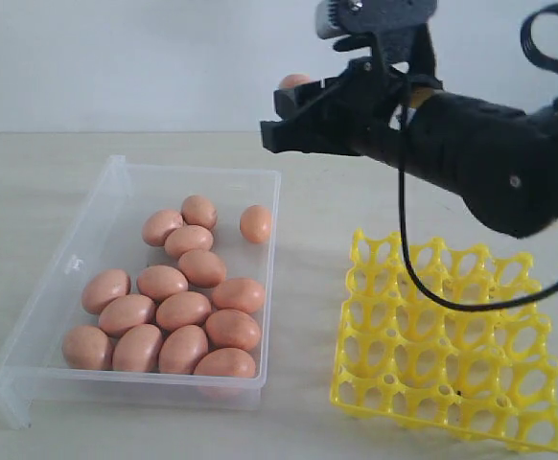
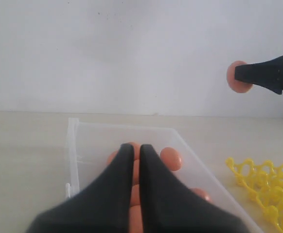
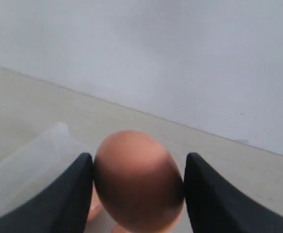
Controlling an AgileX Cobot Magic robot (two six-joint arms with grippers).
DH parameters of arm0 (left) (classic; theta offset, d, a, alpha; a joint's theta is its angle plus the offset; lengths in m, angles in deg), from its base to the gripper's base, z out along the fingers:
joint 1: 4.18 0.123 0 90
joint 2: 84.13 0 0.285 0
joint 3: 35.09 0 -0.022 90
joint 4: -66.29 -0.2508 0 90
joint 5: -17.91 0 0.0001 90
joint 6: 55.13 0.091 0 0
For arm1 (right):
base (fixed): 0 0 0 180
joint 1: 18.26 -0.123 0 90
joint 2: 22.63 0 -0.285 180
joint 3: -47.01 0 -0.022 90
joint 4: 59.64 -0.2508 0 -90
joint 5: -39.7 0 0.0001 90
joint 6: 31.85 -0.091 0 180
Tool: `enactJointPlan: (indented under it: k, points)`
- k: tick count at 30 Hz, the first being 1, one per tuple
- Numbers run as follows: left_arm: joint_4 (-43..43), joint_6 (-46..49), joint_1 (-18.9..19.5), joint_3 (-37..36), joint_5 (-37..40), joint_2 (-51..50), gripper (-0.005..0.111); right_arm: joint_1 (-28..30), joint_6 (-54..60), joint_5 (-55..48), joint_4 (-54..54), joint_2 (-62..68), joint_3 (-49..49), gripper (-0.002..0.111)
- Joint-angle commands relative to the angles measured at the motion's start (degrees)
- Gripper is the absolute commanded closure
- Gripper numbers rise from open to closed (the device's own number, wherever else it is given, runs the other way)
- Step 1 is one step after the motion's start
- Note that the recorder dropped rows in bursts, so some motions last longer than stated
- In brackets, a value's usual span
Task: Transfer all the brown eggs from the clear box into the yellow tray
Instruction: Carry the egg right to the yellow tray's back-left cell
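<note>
- Exterior view: we see the yellow tray (image 1: pixel 432 383) is empty.
- Fifteen brown eggs (image 1: pixel 183 310) lie in the clear box (image 1: pixel 202 171).
- Our right end effector (image 3: pixel 139 160) holds one brown egg (image 2: pixel 238 80); the left end effector (image 2: pixel 135 146) is closed.

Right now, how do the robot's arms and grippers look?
The right arm is thick, rounded and black, with a black cable hanging beside it and a grey part on top. Both the right gripper and the left gripper have black, tapering fingers.
</note>
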Motion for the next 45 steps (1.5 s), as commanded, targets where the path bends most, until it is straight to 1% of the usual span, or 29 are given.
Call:
enactJointPlan:
  k: [1, 5, 8, 17, 20, 25, 32, 37, 43, 45]
  points:
    - [0.1, -0.5, -0.5, -0.1, -0.3, 0.2, 0.103, 0.7, 1.9, 16.2, -5.1, -1.4, -8.4, 0.109]
    - [0.1, -0.5, -0.5, -0.1, -0.3, 0.2, 0.103, 0.7, 1.8, 24.7, -7.2, -1.4, -14.7, 0.109]
    - [0.1, -0.5, -0.5, -0.1, -0.3, 0.2, 0.103, 0.7, 1.0, 28.8, -8.6, -1.4, -18.1, 0.109]
    - [0.1, -0.5, -0.5, -0.1, -0.1, 0.2, 0.103, 0.7, 0.0, 30.9, -10.5, 1.0, -23.3, 0.109]
    - [0.1, -0.5, -0.5, -0.1, -0.1, 0.2, 0.103, 0.7, -3.2, 34.4, -11.5, 4.1, -24.3, 0.109]
    - [0.1, -0.5, -0.5, -0.1, -0.1, 0.2, 0.103, 0.7, -12.1, 44.2, -13.0, 9.7, -26.7, 0.109]
    - [0.1, -0.5, -0.5, -0.1, -0.1, 0.2, 0.103, 0.7, -16.9, 44.2, -11.7, 15.2, -27.0, 0.109]
    - [0.1, -0.5, -0.5, -0.1, -0.3, 0.2, 0.103, 0.7, -19.5, 44.2, -11.6, 16.2, -27.0, 0.109]
    - [0.1, -0.5, -0.5, -0.1, -0.3, 0.2, 0.103, 0.7, -19.0, 44.2, -9.0, 16.2, -23.8, 0.109]
    - [0.1, -0.5, -0.5, -0.1, -0.3, 0.2, 0.103, 0.7, -17.4, 42.1, -8.8, 16.2, -21.9, 0.109]
